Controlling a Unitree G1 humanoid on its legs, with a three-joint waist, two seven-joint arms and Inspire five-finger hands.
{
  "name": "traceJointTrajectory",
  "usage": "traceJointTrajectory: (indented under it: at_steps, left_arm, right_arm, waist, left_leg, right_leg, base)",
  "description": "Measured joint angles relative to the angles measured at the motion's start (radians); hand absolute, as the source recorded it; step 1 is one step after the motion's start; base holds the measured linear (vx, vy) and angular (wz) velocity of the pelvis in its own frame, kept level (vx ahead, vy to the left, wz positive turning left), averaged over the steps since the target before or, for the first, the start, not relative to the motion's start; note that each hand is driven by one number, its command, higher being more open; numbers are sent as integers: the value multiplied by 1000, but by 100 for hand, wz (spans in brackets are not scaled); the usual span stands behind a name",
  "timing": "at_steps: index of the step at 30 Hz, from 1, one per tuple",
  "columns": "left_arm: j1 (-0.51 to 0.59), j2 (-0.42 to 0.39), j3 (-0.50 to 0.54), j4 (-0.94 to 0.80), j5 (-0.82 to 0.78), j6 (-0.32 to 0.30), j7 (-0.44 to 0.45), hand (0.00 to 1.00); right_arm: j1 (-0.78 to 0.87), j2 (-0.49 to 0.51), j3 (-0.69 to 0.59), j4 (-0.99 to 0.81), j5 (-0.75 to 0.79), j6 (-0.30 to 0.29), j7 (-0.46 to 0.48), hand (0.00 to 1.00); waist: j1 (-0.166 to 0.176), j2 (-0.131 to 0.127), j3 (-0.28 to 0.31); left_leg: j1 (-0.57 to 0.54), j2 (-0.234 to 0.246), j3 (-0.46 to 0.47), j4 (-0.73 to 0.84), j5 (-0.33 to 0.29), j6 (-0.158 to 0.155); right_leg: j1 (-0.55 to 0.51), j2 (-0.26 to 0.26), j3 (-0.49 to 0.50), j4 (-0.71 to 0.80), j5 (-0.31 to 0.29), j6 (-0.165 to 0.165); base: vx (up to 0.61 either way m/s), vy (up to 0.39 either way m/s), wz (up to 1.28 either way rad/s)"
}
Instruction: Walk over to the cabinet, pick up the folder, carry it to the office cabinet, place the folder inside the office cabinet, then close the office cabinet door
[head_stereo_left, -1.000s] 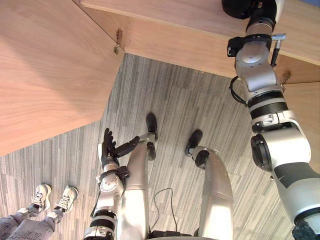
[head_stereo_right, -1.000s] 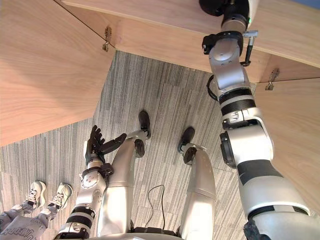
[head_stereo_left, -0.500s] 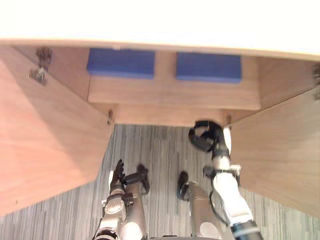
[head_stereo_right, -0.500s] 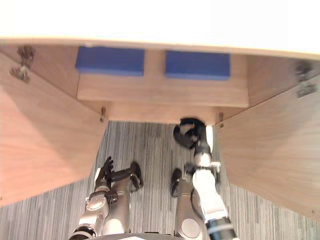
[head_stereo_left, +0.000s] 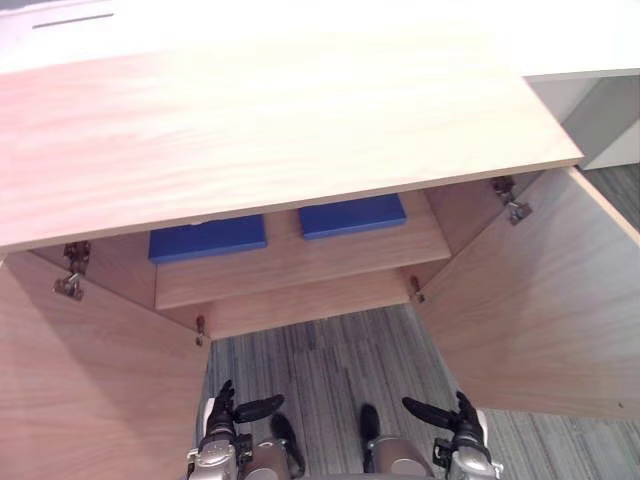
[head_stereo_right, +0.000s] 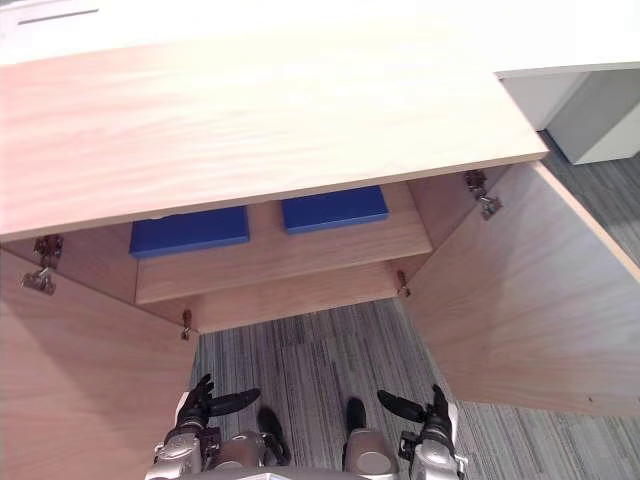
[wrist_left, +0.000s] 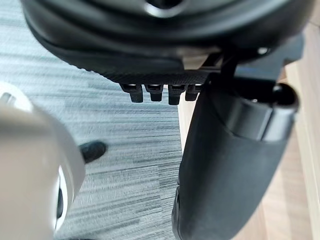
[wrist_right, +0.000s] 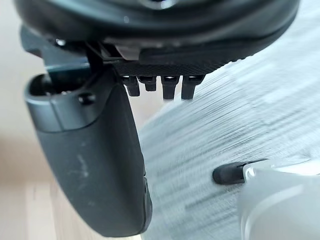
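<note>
Low down, fingers loose, holding nothing: left hand (head_stereo_left: 222, 410), right hand (head_stereo_left: 462, 418). On shelf (head_stereo_left: 300, 262) inside office cabinet (head_stereo_left: 280, 120): blue folder (head_stereo_left: 207, 238), second blue folder (head_stereo_left: 352, 215) beside it, both flat. Doors wide open. Likely next: push right door (head_stereo_left: 530, 300) with flat hand, slowly, then left door (head_stereo_left: 90, 390).

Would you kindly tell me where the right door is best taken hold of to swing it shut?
Take the right door by its free edge, the one nearest the robot and farthest from the hinge. It stands wide open and no handle shows, so I would bring the open right hand round to its outer face and push inward there.
</note>
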Motion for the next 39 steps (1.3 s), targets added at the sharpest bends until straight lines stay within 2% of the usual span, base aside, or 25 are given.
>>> traceJointTrajectory:
  at_steps: [3,8,12,14,17,18,21,25,30,32,35,38,39]
  left_arm:
    - [6,-1,20,4,18,5,-8,100]
    - [60,-4,36,4,38,5,-22,100]
    - [79,-3,32,5,66,3,-39,100]
    - [79,-5,21,5,77,0,-45,100]
    - [79,-17,-13,5,78,-9,-66,100]
    - [77,-25,-25,5,78,-14,-68,100]
    - [66,-34,-51,3,77,-23,-69,100]
    - [65,-35,-95,-3,76,-32,-71,100]
    - [63,-43,-131,-3,75,-40,-80,100]
    - [63,-43,-132,-3,75,-41,-80,100]
    - [62,-44,-130,0,77,-42,-79,100]
    - [54,-50,-109,19,104,-39,-76,100]
    - [43,-62,-91,35,116,-37,-73,100]
  right_arm:
    - [6,-1,-100,-30,71,3,-16,100]
    - [30,-9,-206,-286,156,-3,-49,100]
    - [-43,-99,-256,-349,239,-32,-58,100]
    - [-92,-146,-256,-350,246,-38,-53,100]
    - [-204,-237,-252,-350,283,-58,-49,100]
    - [-266,-278,-243,-346,285,-66,-50,100]
    - [-352,-352,-197,-305,320,-81,-47,100]
    - [-409,-405,-124,-217,360,-83,-31,100]
    - [-411,-455,-44,-213,384,-84,-11,100]
    - [-394,-456,-19,-234,389,-84,-11,100]
    - [-269,-420,-1,-401,383,-81,-12,100]
    - [-126,-280,-1,-623,331,-81,-18,100]
    - [-33,-176,13,-750,281,-82,-24,100]
  waist:
    - [-14,0,-11]
    - [-28,4,-15]
    - [-58,14,-15]
    - [-66,25,-12]
    - [-68,71,-7]
    - [-67,96,2]
    - [-65,131,21]
    - [-64,139,25]
    - [-66,142,31]
    - [-71,141,32]
    - [-73,141,35]
    - [-90,140,36]
    - [-97,137,38]
  left_leg:
    - [21,-14,18,-23,3,-1]
    - [68,-38,116,-73,-11,-19]
    - [70,-56,180,-76,-28,-21]
    - [68,-57,204,-66,-39,-23]
    - [42,-57,199,-26,-64,-2]
    - [29,-58,184,-13,-76,8]
    - [16,-61,160,-9,-87,5]
    - [13,-59,150,-9,-91,-1]
    - [-3,-61,142,-8,-92,-1]
    - [-3,-62,136,-7,-92,-1]
    - [-7,-61,128,-5,-91,-1]
    - [-6,-56,111,-5,-90,1]
    - [-2,-50,109,-2,-90,1]
  right_leg:
    - [-4,-4,40,-14,16,3]
    - [-41,-7,152,-20,26,-7]
    - [-76,-7,217,-21,38,-8]
    - [-86,-6,244,-27,53,6]
    - [-112,-6,289,-47,75,15]
    - [-122,-6,306,-62,89,20]
    - [-137,-4,314,-67,97,25]
    - [-142,0,314,-67,97,25]
    - [-158,-5,311,-68,103,31]
    - [-158,-6,310,-68,104,32]
    - [-158,-6,308,-79,110,38]
    - [-150,0,309,-89,118,35]
    - [-142,2,309,-95,122,34]
  base:
    - [-88,43,-40]
    - [-63,54,-65]
    - [1,42,-50]
    - [35,40,-47]
    - [64,10,-53]
    - [66,1,-48]
    - [78,-8,-26]
    - [29,-5,-4]
    - [-2,-1,-1]
    - [0,0,0]
    - [0,0,0]
    - [4,-18,-4]
    - [0,0,0]
